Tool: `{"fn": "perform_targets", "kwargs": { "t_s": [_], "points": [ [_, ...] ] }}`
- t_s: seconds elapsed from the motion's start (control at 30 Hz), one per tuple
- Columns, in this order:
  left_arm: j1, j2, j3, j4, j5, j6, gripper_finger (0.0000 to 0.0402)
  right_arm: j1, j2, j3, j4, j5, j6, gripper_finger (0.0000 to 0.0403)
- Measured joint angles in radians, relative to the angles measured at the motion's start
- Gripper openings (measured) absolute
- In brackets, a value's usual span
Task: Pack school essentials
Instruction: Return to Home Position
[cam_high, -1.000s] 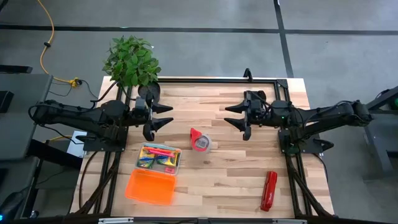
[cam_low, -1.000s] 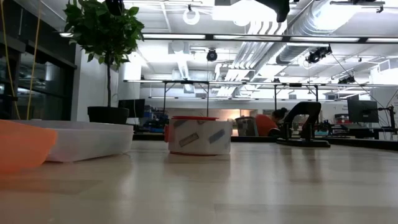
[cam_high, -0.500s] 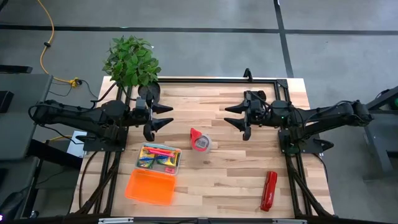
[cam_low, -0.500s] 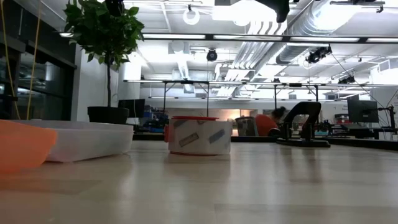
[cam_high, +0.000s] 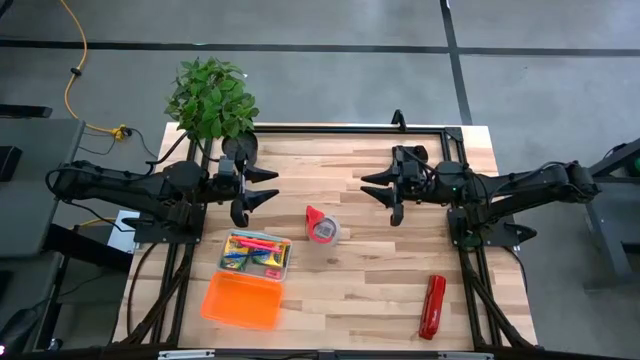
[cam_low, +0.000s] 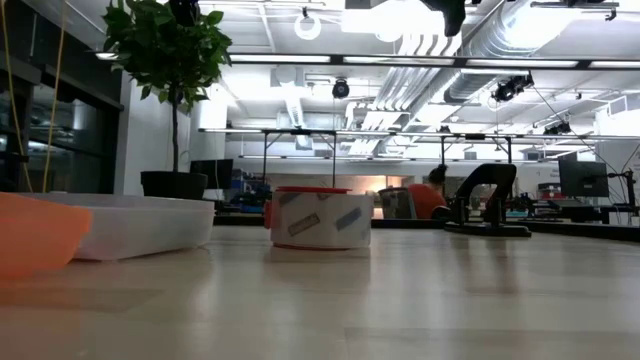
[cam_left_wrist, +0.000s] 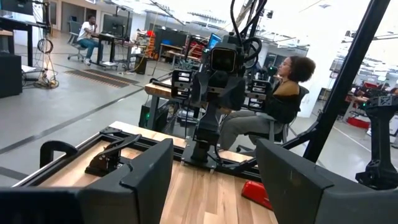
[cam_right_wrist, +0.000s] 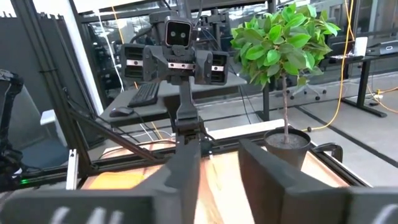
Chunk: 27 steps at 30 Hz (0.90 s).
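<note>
A clear box (cam_high: 256, 257) on the table's near left holds school essentials: a pink-red marker, yellow-green and blue pieces. Its orange lid (cam_high: 240, 300) lies just nearer, beside it. In the low view the box (cam_low: 140, 225) and lid (cam_low: 30, 235) sit at the left. My left gripper (cam_high: 268, 187) hovers open and level above the table's far left, well clear of the box. My right gripper (cam_high: 368, 186) hovers level at the far right, facing the left one, its fingers (cam_right_wrist: 180, 180) apart with nothing between them. Both point at each other across bare wood.
A red tape roll (cam_high: 322, 226) stands near the table's middle, between and nearer than the grippers. A long red stapler (cam_high: 432, 306) lies at the near right. A potted plant (cam_high: 212, 98) stands at the far left corner. People sit beyond the table.
My right gripper's fingers have drawn closer together but still stand apart. Neither arm has moved, and nothing on the table has shifted.
</note>
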Motion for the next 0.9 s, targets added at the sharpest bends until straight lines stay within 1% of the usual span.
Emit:
{"fn": "perform_targets", "kwargs": {
  "t_s": [0.23, 0.27, 0.37, 0.43, 0.53, 0.6, 0.67, 0.73, 0.8, 0.83, 0.87, 0.9],
  "points": [
    [0.0, 0.0, 0.0, 0.0, 0.0, 0.0, 0.022, 0.0, 0.0, 0.0, -0.006, -0.02, -0.011, 0.0016],
    [0.0, 0.0, 0.0, 0.0, 0.0, 0.0, 0.022, 0.0, 0.0, 0.0, -0.01, -0.025, -0.011, 0.0009],
    [0.0, 0.0, 0.0, 0.0, 0.001, -0.005, 0.022, 0.0, 0.0, 0.0, -0.016, -0.028, -0.003, 0.0007],
    [0.0, -0.003, 0.0, -0.001, 0.008, -0.036, 0.022, 0.0, 0.0, 0.0, -0.016, -0.028, -0.002, 0.0004],
    [0.0, -0.024, -0.001, -0.017, 0.017, -0.084, 0.0208, 0.0, 0.0, 0.0, -0.016, -0.037, 0.003, 0.0002],
    [-0.007, -0.035, -0.001, -0.049, 0.022, -0.075, 0.0185, 0.0, 0.0, 0.0, -0.016, -0.048, 0.017, 0.0002],
    [-0.022, -0.047, -0.001, -0.089, 0.025, -0.049, 0.0148, 0.0, 0.0, 0.0, -0.019, -0.051, 0.016, 0.0001],
    [-0.04, -0.067, -0.017, -0.102, 0.027, -0.03, 0.0097, 0.0, 0.0, 0.0, -0.019, -0.052, 0.018, 0.0001],
    [-0.058, -0.096, -0.064, -0.082, 0.029, -0.018, 0.0037, 0.0, 0.0, 0.0, -0.019, -0.052, 0.016, 0.0],
    [-0.064, -0.113, -0.1, -0.058, 0.029, -0.021, 0.002, 0.0, 0.0, 0.0, -0.02, -0.052, 0.016, 0.0],
    [-0.07, -0.133, -0.14, -0.034, 0.029, -0.031, 0.0012, 0.0, 0.0, 0.0, -0.02, -0.052, 0.018, 0.0],
    [-0.074, -0.153, -0.18, -0.004, 0.028, -0.045, 0.0013, 0.0, 0.0, 0.0, -0.019, -0.052, 0.018, 0.0]
  ]
}}
